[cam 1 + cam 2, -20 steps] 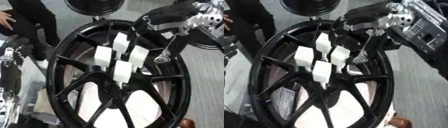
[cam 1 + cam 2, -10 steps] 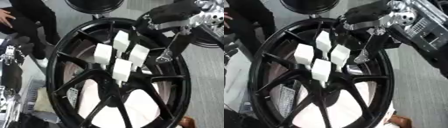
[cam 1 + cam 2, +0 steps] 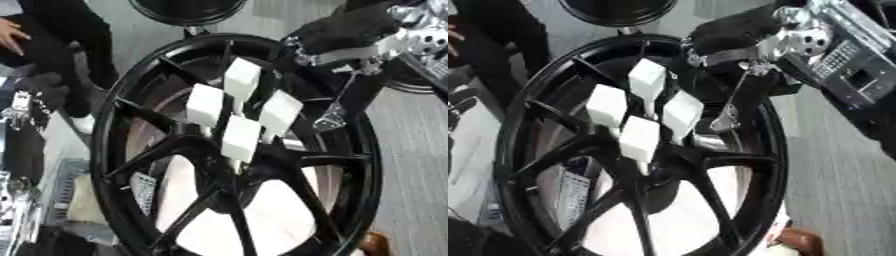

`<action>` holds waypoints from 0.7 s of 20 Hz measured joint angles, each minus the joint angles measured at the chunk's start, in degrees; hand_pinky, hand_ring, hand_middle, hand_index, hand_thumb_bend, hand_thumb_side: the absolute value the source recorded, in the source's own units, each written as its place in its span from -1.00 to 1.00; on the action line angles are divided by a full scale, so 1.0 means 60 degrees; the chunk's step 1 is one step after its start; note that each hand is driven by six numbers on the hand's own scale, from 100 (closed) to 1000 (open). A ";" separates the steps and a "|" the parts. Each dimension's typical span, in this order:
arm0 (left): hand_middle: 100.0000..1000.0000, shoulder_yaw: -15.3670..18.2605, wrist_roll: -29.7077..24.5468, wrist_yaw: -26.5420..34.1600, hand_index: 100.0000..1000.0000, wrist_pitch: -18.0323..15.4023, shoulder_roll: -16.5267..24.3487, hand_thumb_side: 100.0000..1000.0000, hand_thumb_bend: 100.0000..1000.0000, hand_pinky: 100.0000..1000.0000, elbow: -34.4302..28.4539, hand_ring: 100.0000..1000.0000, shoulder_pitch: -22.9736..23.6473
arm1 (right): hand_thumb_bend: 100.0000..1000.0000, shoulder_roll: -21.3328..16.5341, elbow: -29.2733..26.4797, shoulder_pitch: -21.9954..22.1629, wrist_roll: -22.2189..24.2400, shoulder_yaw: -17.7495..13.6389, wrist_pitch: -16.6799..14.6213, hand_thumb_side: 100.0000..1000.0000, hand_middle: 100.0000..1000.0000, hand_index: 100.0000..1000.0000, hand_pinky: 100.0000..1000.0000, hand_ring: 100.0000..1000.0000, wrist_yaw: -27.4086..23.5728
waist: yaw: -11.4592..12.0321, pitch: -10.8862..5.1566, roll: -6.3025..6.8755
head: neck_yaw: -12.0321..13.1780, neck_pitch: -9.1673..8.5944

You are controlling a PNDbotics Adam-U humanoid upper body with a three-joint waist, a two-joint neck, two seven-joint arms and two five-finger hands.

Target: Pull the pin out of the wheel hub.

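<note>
Pins, four white blocks on thin stems (image 3: pixel 241 137), stand clustered at the centre of the black wheel hub (image 3: pixel 236 165), long axes pointing out of the hub face toward the upper right. All four remain seated, as a second earlier. The right hand (image 3: pixel 346 95) has drifted slightly, fingers extended beside the nearest pin, grasping nothing; extraction has not begun.

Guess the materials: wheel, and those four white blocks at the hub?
Wheel: looks like cast metal alloy with a glossy black painted finish; thin rigid spokes, and light glints along the rim. White blocks: matte, uniformly white with flat faces and no shine, so probably plastic or foam; cannot tell which. Each seems to sit on a thin stem entering the hub.
</note>
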 measured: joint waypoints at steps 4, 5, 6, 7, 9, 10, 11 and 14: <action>0.53 -0.0001 -0.0040 -0.0005 0.57 -0.0002 0.0000 0.69 -1.00 0.77 0.0000 0.57 0.0001 | -0.42 0.0000 0.0000 0.0000 0.0009 0.0000 0.0009 -0.51 -0.07 0.45 0.77 0.37 -0.0002 | 0.0000 0.0001 0.0000 | -0.0001 0.0023; 0.53 -0.0001 -0.0056 -0.0005 0.57 -0.0003 0.0000 0.69 -1.00 0.77 0.0000 0.57 0.0001 | -0.43 0.0000 0.0000 0.0001 0.0016 -0.0001 0.0016 -0.50 -0.06 0.45 0.77 0.37 -0.0003 | 0.0002 0.0001 0.0000 | -0.0002 0.0036; 0.53 -0.0001 -0.0067 -0.0005 0.57 -0.0004 0.0000 0.69 -1.00 0.77 0.0000 0.57 0.0001 | -0.44 0.0000 0.0001 0.0003 0.0022 -0.0001 0.0022 -0.50 -0.06 0.45 0.77 0.37 -0.0004 | 0.0004 0.0001 0.0000 | -0.0005 0.0042; 0.53 -0.0001 -0.0074 -0.0005 0.57 -0.0007 0.0000 0.69 -1.00 0.77 0.0000 0.57 0.0001 | -0.45 0.0000 0.0003 0.0004 0.0030 -0.0002 0.0030 -0.50 -0.06 0.45 0.77 0.36 -0.0005 | 0.0006 0.0001 0.0000 | -0.0007 0.0047; 0.53 -0.0002 -0.0087 -0.0005 0.57 -0.0016 0.0000 0.69 -1.00 0.77 0.0000 0.57 0.0001 | -0.48 0.0003 0.0011 0.0004 0.0044 -0.0003 0.0044 -0.50 -0.07 0.44 0.76 0.36 -0.0017 | 0.0008 0.0001 0.0000 | -0.0008 0.0066; 0.53 -0.0002 -0.0090 -0.0005 0.56 -0.0018 0.0000 0.69 -1.00 0.77 0.0000 0.57 0.0001 | -0.47 0.0010 0.0028 0.0004 0.0052 -0.0003 0.0052 -0.50 -0.07 0.44 0.76 0.36 -0.0041 | 0.0010 0.0002 0.0000 | -0.0009 0.0067; 0.53 -0.0002 -0.0091 -0.0005 0.56 -0.0019 0.0000 0.69 -1.00 0.77 0.0000 0.57 0.0001 | -0.47 0.0024 0.0057 0.0004 0.0062 -0.0003 0.0061 -0.50 -0.07 0.44 0.76 0.36 -0.0078 | 0.0013 0.0003 0.0000 | -0.0009 0.0067; 0.53 -0.0003 -0.0095 -0.0005 0.56 -0.0020 0.0000 0.68 -1.00 0.77 0.0000 0.57 0.0001 | -0.48 0.0067 0.0135 0.0004 0.0082 -0.0001 0.0082 -0.49 -0.06 0.44 0.76 0.35 -0.0094 | 0.0044 0.0006 0.0000 | -0.0009 0.0069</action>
